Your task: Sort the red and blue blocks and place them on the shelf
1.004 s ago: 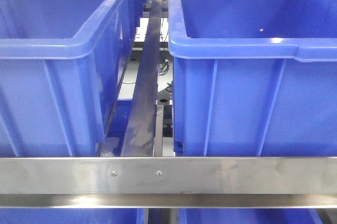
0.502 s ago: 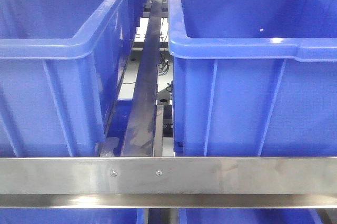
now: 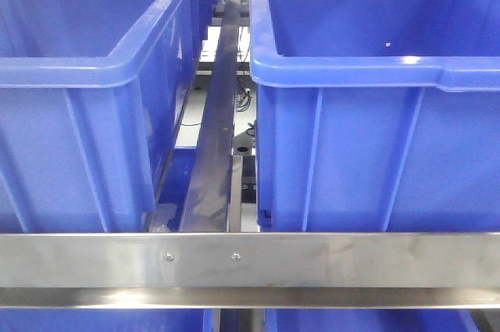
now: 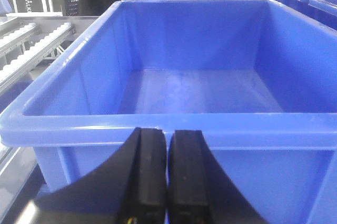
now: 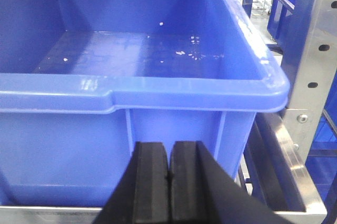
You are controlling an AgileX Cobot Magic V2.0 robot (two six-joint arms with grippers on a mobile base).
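Shelf (image 3: 250, 262) holds blue bins (image 3: 375, 90); both arms' fingers (image 4: 167, 176) closed, empty.

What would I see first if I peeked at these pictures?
Two big bright blue plastic bins fill the front view, one on the left and one on the right, with a dark metal rail running between them. They sit behind a shiny silver steel shelf bar. Each wrist view shows a black gripper, left and right, pressed shut before a bin with nothing visible inside.
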